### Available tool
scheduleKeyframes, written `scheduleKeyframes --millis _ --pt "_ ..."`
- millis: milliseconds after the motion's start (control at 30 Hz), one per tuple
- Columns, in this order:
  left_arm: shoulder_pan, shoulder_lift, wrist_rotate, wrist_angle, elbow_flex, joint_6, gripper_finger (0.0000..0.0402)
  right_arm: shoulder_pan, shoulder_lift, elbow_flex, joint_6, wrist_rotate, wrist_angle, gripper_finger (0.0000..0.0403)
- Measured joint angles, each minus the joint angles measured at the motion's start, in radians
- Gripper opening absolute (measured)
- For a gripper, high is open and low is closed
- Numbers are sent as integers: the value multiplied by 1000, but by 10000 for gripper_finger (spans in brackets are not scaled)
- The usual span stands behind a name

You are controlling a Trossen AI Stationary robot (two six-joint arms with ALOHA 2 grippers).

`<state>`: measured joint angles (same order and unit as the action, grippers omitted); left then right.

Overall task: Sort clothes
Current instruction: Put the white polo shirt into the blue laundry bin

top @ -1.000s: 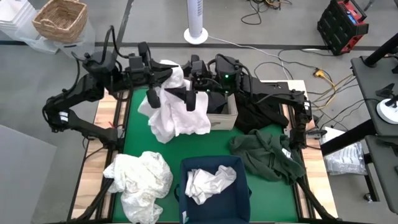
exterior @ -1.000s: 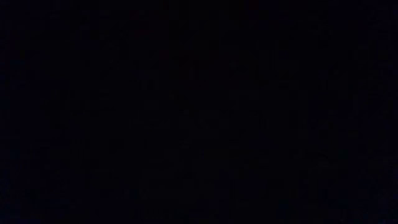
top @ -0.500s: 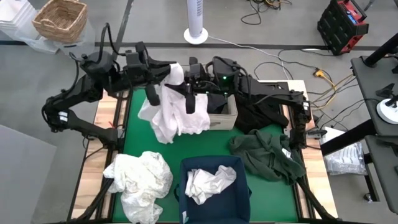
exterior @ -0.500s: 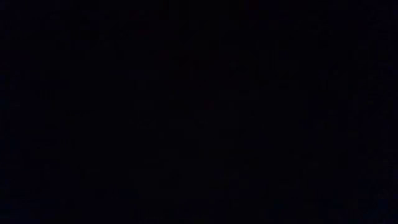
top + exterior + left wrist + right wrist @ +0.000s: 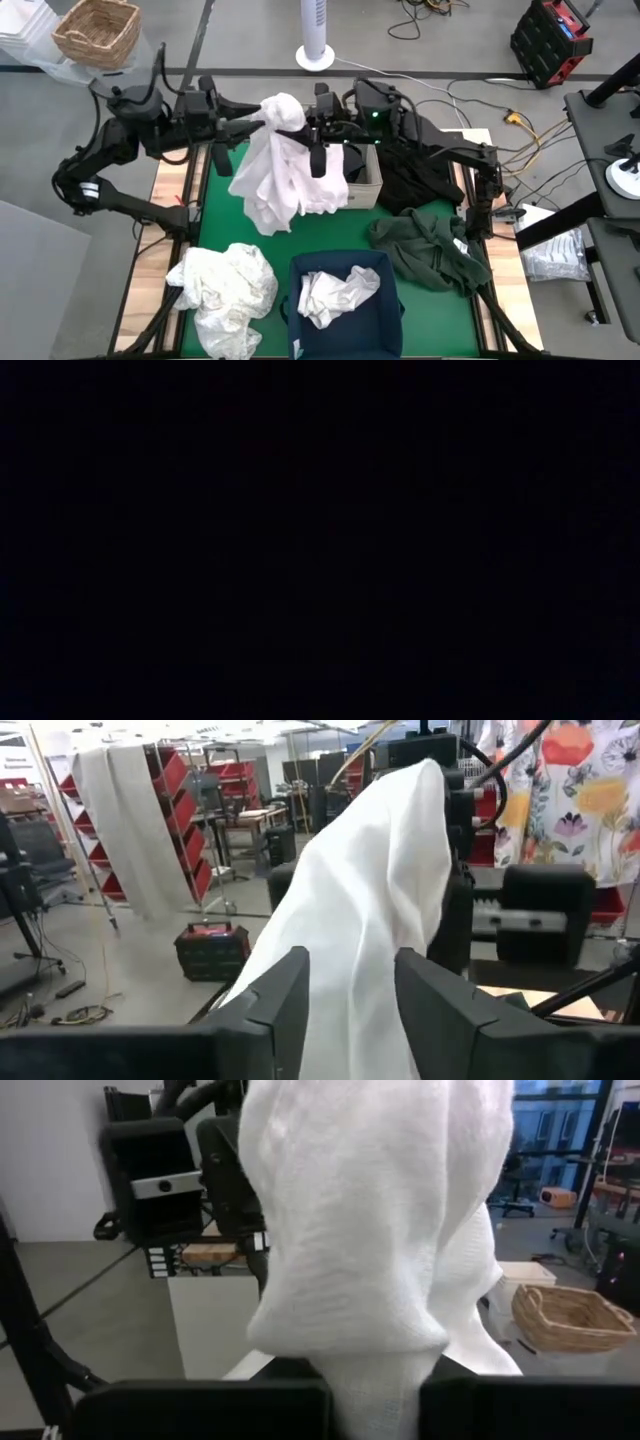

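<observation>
White garment (image 5: 283, 165), soft and crumpled, now hangs about as high as a second ago, beside the beige fabric box (image 5: 362, 186). I see my right gripper (image 5: 297, 127) pinching its top, fingers pressed together; my left gripper (image 5: 252, 122) has loosened, fingers (image 5: 279, 1005) spread around the cloth, both arms stretched level

Even, bright overhead light fills the high view with only soft shadows under the arms and on the green bench (image 5: 215, 215), the low view is wholly black, and in both wrist views the hanging white garment (image 5: 370, 890) is nearly washed out and soft while the room behind stays fairly sharp.
</observation>
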<state>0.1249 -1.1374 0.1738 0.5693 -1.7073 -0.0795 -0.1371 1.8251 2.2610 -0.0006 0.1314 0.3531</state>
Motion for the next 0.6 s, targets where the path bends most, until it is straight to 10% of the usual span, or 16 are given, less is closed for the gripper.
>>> scheduleKeyframes --millis 600 --pt "1 108 196 61 0 -16 145 65 -127 96 179 176 96 9"
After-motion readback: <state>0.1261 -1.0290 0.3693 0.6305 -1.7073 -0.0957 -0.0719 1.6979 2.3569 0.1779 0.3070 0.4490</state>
